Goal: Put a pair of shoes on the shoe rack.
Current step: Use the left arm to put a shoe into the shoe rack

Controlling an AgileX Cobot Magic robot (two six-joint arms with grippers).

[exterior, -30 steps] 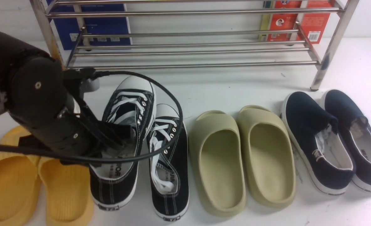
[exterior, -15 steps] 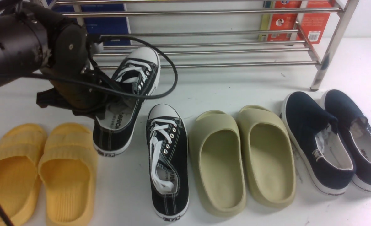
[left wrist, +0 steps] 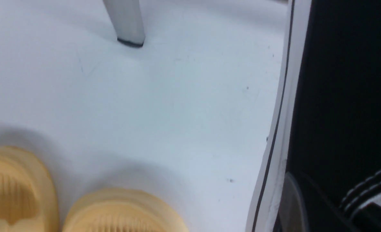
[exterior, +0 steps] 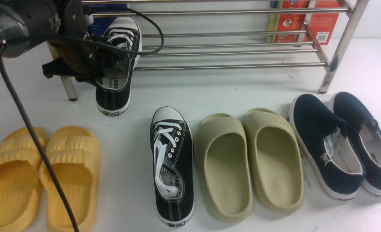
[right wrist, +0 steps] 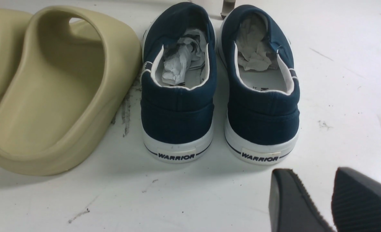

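One black canvas sneaker [exterior: 117,69] with a white toe cap is held off the table by my left gripper [exterior: 108,72], which is shut on its side wall at the opening. Its toe reaches in over the lower bars at the left end of the steel shoe rack [exterior: 229,67]; its heel hangs in front. In the left wrist view the sneaker's black side [left wrist: 338,80] fills one edge. The other sneaker [exterior: 172,164] lies flat on the white table. My right gripper [right wrist: 311,175] is open and empty, low in front of the navy slip-ons, and is out of the front view.
Yellow slides [exterior: 39,174] lie front left, olive slides [exterior: 248,161] in the middle, navy slip-ons [exterior: 338,145] at the right. A rack leg [exterior: 68,88] stands beside the held sneaker. A red box [exterior: 322,19] stands behind the rack. The arm's black cable [exterior: 32,135] hangs over the yellow slides.
My left gripper has lifted the sneaker from beside its mate and carried it back, until its toe is over the rack's lower tier. The other shoes have not moved.
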